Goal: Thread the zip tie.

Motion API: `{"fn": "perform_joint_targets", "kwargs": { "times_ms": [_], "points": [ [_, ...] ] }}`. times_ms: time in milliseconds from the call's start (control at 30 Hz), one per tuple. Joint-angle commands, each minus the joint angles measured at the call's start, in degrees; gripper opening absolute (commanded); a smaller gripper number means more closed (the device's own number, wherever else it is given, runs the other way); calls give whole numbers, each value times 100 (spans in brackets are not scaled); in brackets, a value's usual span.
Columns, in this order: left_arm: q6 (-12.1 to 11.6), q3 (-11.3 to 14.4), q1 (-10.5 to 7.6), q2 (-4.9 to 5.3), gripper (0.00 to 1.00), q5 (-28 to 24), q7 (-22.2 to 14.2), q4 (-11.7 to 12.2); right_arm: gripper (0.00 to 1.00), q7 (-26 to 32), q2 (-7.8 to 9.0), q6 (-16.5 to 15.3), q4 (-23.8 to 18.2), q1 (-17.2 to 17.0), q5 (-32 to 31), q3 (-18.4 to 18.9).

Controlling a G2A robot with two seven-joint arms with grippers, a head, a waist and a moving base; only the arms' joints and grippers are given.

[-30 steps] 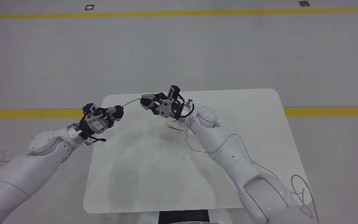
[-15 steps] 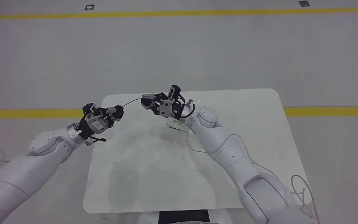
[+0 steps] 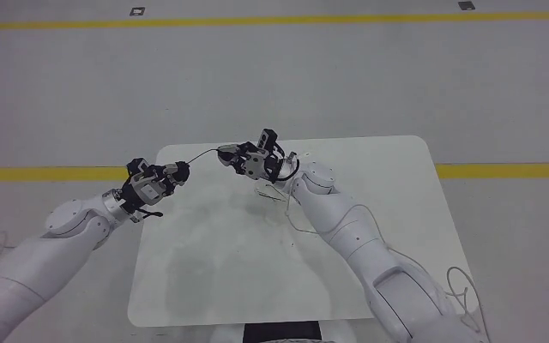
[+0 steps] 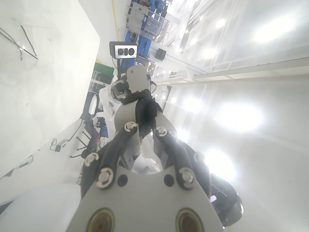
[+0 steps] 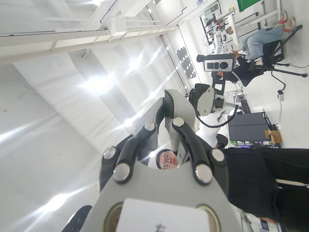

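A thin black zip tie (image 3: 202, 155) arcs in the air above the back left part of the white table (image 3: 386, 223). My left gripper (image 3: 181, 171) is shut on its left end. My right gripper (image 3: 225, 154) is shut on its right end, a short way from the left one. In the left wrist view the left gripper (image 4: 138, 85) has its fingers pressed together, with the other arm's wrist beyond it. The right wrist view has my right gripper (image 5: 169, 105) with its pads closed tight; the tie itself is too thin to make out there.
Several spare black zip ties (image 3: 273, 194) lie on the table under the right forearm, and they appear again as loose zip ties (image 4: 26, 47) in the left wrist view. The table is well beneath both grippers.
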Motion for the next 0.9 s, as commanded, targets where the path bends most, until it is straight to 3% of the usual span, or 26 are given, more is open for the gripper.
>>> {"fn": "perform_joint_targets", "kwargs": {
  "times_ms": [0,133,167,200,233,600,867],
  "points": [
    [0,0,0,0,0,0,0,0,0,-6,2,-7,14,5,-15,3],
    [0,0,0,0,0,0,0,0,2,-36,8,-13,51,-4,0,31],
    [0,0,0,0,0,0,0,0,31,-47,10,-13,58,-8,3,38],
    [0,0,0,0,0,0,0,0,45,-58,13,-15,60,-13,2,46],
    [0,0,0,0,0,0,0,0,48,-58,15,-16,58,-17,-3,50],
    [0,0,0,0,0,0,0,0,42,9,32,-36,-20,-61,-76,44],
    [0,0,0,0,0,0,0,0,32,167,28,-147,-120,-75,-47,29]
  ]
}}
